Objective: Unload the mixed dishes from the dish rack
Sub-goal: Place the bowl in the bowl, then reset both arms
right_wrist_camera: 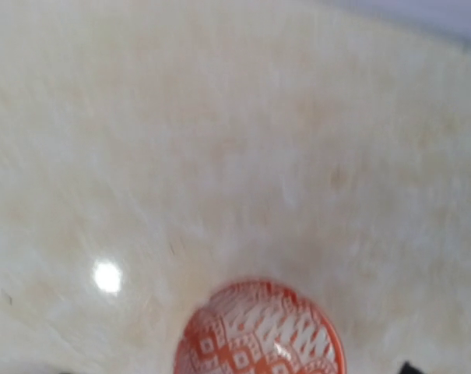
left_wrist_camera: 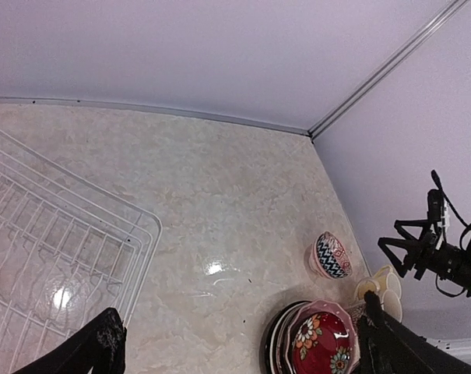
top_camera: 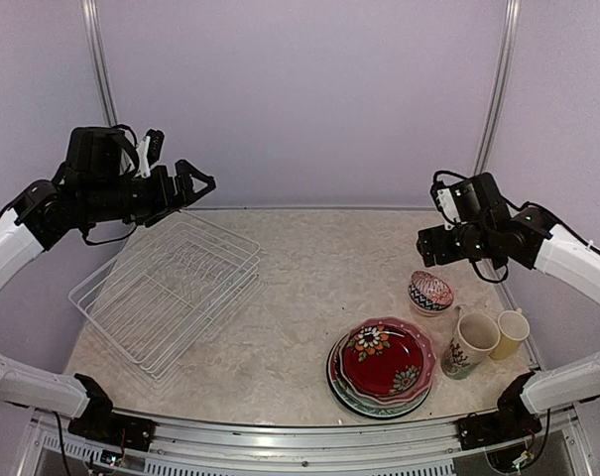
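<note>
At table point(top_camera: 309, 263) left lies the rack point(top_camera: 163, 296), left gripper point(top_camera: 198, 183) above it with jaws spread; plate stack point(top_camera: 383, 363), mugs point(top_camera: 474, 340) and bowl point(top_camera: 430, 293) grouped right, right gripper point(top_camera: 428, 250) over bowl, jaws open.

One dish rack point(top_camera: 166, 293), one stack of plates point(top_camera: 382, 362), two mugs point(top_camera: 475, 337), one bowl point(top_camera: 430, 292).

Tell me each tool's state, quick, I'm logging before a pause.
Left tool: open, holding nothing.
Right tool: open, holding nothing.
</note>
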You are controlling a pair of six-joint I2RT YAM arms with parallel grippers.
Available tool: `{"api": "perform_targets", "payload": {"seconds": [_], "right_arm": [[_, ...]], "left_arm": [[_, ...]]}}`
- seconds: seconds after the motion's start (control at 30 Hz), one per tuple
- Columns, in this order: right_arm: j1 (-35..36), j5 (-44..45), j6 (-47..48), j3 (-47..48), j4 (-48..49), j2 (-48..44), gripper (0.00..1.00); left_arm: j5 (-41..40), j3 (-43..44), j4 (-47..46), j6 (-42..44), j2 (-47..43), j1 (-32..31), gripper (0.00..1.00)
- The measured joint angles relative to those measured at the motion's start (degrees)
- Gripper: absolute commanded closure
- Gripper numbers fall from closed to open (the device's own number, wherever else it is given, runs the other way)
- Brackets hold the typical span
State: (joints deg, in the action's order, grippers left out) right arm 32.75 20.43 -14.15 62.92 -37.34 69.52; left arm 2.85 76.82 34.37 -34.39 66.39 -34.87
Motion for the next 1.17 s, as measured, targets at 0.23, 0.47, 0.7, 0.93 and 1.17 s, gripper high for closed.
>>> {"api": "perform_targets", "payload": {"seconds": [0.23, 0.47, 0.7, 0.93, 1.17], "right_arm": [[0.0, -3.7, 2.7, -0.9, 5.6, -14.5, 0.0], [0.0, -8.6, 5.7, -2.9, 13.5, -29.2, 0.0], [0.0, -11.5, 7.2, -5.6, 19.5, -38.4, 0.0], [0.0, -11.6, 7.6, -7.4, 21.6, -40.6, 0.0], [0.0, -11.4, 8.0, -7.7, 22.4, -40.7, 0.0]], "left_arm": [[-6.6, 1.7, 1.5, 3.4, -6.6, 0.0, 0.01], [-12.2, 2.3, 0.7, 6.2, -15.1, 0.0, 0.01], [-16.5, 0.4, -3.0, 7.9, -23.6, 0.0, 0.01], [-20.4, -2.4, -5.9, 8.8, -30.5, 0.0, 0.01], [-22.2, -2.9, -6.3, 8.9, -31.9, 0.0, 0.01]]}}
